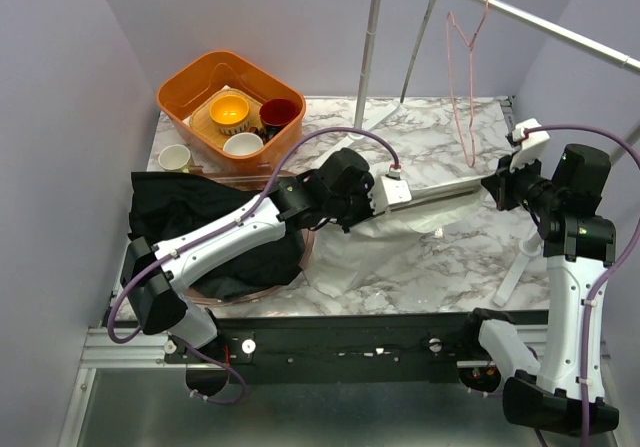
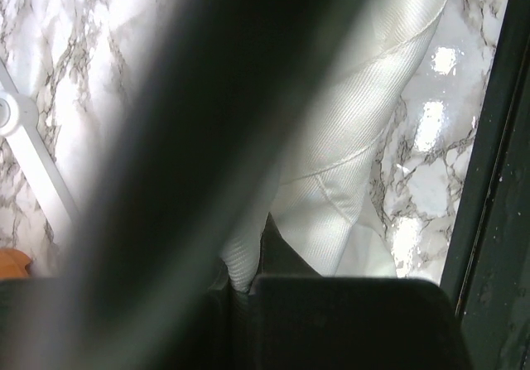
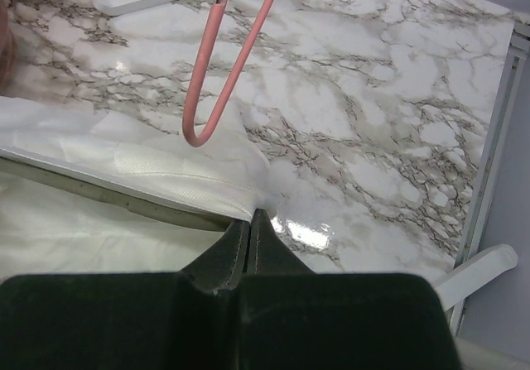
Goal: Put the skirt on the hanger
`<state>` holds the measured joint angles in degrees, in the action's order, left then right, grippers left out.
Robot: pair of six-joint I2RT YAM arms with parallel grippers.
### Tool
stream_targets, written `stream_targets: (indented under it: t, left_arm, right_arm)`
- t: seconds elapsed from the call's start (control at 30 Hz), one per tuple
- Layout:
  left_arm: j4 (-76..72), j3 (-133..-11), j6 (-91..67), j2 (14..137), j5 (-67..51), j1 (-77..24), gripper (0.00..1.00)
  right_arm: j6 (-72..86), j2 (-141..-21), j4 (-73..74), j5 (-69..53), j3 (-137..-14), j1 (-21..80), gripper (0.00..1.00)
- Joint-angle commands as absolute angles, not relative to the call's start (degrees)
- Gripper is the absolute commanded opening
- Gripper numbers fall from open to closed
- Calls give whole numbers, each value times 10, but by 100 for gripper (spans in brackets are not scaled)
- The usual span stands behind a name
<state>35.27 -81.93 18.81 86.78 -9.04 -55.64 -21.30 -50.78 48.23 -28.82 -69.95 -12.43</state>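
The white skirt hangs just above the marble table, its waistband pulled taut between my two grippers. My left gripper is shut on the waistband's left end; in the left wrist view, ribbed white skirt fabric is pinched between the jaws of the left gripper. My right gripper is shut on the right end, and the skirt meets the tips of the right gripper. The pink wire hanger hangs from the rail, behind and above the waistband. The hanger's lower loop dangles just beyond the skirt's edge.
An orange basin with bowls sits at the back left, a white cup beside it. A black cloth lies under my left arm. The rack's pole, rail and white foot stand at the back and right.
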Motion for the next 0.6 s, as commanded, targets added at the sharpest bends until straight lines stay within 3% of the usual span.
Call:
stream_targets:
  t: [0.0,0.3,0.57]
  left_arm:
    - [490,-798,179,884,-44,-547,0]
    - [488,-795,172,869,-35,-541,0]
    - [548,-791,131,853,79,-541,0]
  right_arm:
    - [-235,-501,438,-259,-724,-136,1]
    - [-238,-502,434,-250,-717,-136,0]
    - [-257,-483,441,-196,-727,-136,1]
